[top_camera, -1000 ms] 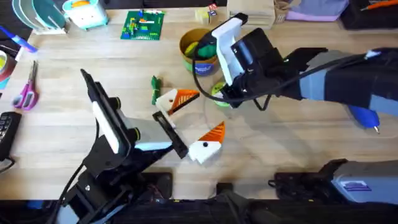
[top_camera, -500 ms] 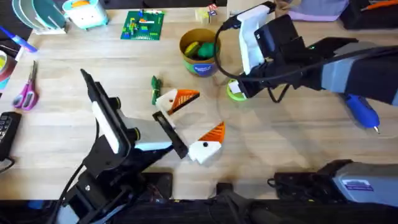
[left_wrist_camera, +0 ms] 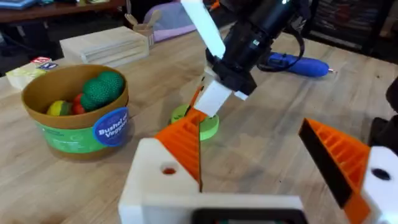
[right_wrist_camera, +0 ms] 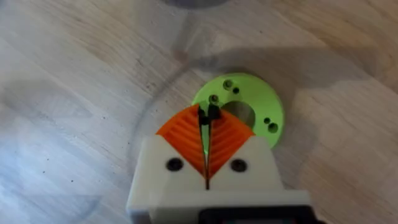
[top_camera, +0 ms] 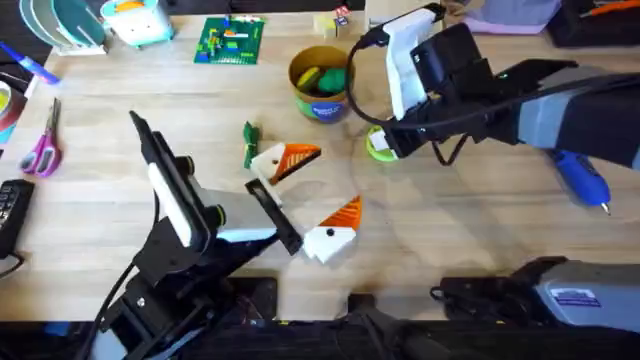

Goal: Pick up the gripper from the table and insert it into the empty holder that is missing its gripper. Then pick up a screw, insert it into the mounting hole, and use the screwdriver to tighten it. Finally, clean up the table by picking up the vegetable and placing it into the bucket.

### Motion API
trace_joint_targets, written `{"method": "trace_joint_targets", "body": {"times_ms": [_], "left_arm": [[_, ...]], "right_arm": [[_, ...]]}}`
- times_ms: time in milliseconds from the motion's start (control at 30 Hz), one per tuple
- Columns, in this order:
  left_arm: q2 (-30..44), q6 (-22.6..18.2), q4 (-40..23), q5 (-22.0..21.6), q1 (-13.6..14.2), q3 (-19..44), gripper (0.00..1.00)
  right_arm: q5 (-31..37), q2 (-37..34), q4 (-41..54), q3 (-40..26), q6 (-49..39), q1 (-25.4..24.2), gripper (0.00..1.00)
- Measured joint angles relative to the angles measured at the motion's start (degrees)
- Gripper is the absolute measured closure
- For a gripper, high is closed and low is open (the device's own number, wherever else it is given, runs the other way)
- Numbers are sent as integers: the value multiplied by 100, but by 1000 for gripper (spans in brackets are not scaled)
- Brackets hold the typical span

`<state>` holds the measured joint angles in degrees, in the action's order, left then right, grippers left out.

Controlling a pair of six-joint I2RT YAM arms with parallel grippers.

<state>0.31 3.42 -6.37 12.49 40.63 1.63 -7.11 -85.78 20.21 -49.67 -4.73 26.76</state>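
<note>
Since one second ago, your right arm swung away from bucket; no shift over last half second. Right claw points down over lime-green disc, clenched on small dark screw. Left claw released, level above tabletop. Screwdriver partly hidden behind right arm. Vegetable lies beside orange-tipped mount.

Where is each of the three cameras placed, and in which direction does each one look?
Overhead: above the arm bases, looking down and forward over the wooden table; both arms show.
Left wrist: on the left arm, facing the round yellow-gold tub; the left pincer stands open.
Right wrist: on the right arm, looking straight down; the right pincer is shut on a small dark screw.
Shared: the lime-green round plastic disc with holes appears in all three.
</note>
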Motion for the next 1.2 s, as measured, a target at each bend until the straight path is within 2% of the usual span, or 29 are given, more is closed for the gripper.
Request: {"method": "trace_joint_targets", "body": {"times_ms": [100, 300, 433, 533, 667, 900, 1200], "left_arm": [[0, 2, 0, 0, 2, 0, 8], [-2, 2, 0, 0, 0, 0, 8], [0, 0, 0, 0, 2, 0, 8], [0, 0, 0, 0, 1, 0, 8], [0, 1, 0, 0, 0, 0, 8], [0, 0, 0, 0, 2, 0, 8], [0, 0, 0, 0, 1, 0, 7]], "right_arm": [[52, 155, 194, 0, 0, 2, 995], [293, 1116, 422, -186, 0, 0, 995], [347, 1826, 485, -483, 0, 13, 995], [459, 1967, 1123, -967, 41, 111, 995], [581, 1658, 2111, -1887, 42, 453, 995], [650, 810, 2818, -3418, -8, 1426, 995], [669, -330, 3580, -4642, -26, 2698, 995]]}}
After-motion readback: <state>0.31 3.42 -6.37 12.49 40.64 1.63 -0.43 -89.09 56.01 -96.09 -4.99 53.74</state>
